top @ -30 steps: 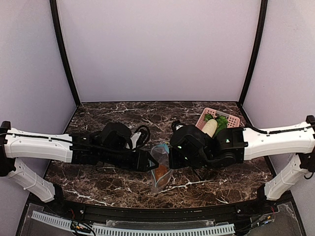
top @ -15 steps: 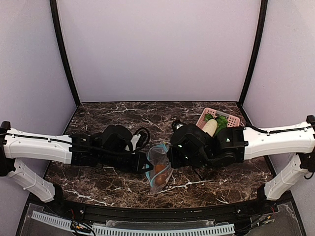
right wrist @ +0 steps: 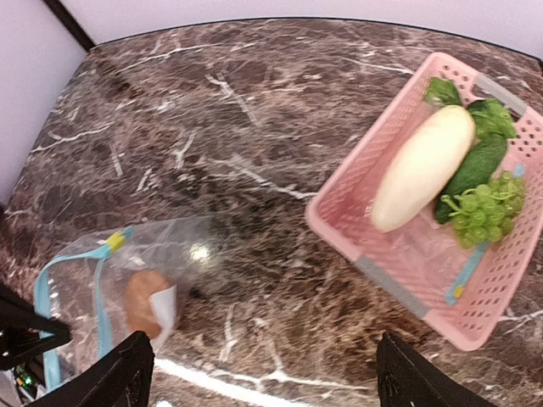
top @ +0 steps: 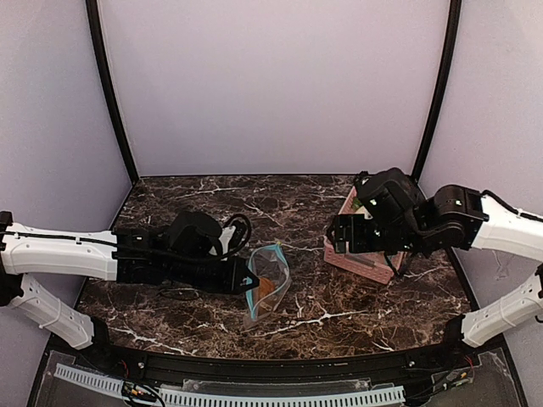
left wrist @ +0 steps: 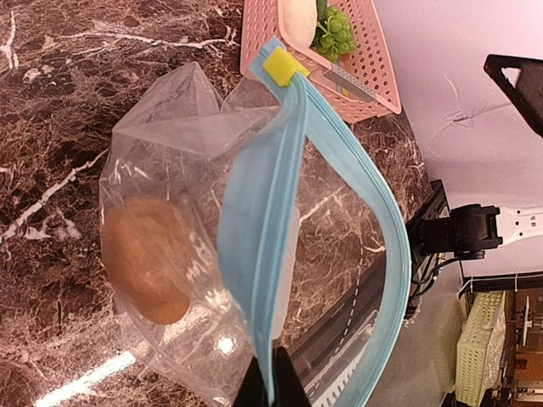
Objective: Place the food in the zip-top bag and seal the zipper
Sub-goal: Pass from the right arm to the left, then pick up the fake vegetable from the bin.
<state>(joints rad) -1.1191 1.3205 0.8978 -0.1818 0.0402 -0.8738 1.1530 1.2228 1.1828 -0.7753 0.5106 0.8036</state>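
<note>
Nearest me, my left gripper (top: 247, 282) is clamped on the teal zipper strip (left wrist: 254, 246) of the clear crinkly zip-top bag (top: 268, 284). In the left wrist view the dark fingertips (left wrist: 270, 383) pinch one lip of the strip at the bottom edge. The other lip bows away from it, so the mouth gapes. A small yellow slider tab (left wrist: 284, 65) sits at the far end of the strip. Inside the bag lies the round brown-orange lump (left wrist: 148, 259), against the side wall and well below the mouth. A small white label (right wrist: 165, 307) shows just beside it in the right wrist view. I cannot tell whether the bag's lower corner rests on the dark marble table (top: 187, 199).

Farther back and to the right, my right gripper (top: 338, 237) hangs above the table with its fingers (right wrist: 129, 373) spread wide and nothing between them. It is well apart from the bag, over the near corner of the pink perforated plastic basket (right wrist: 339, 242). In that basket lie a long white radish-shaped vegetable (right wrist: 422, 168), dark green leafy pieces (right wrist: 475, 161) touching it, and a light green bunch of grapes (right wrist: 484, 203) at the right side.
</note>
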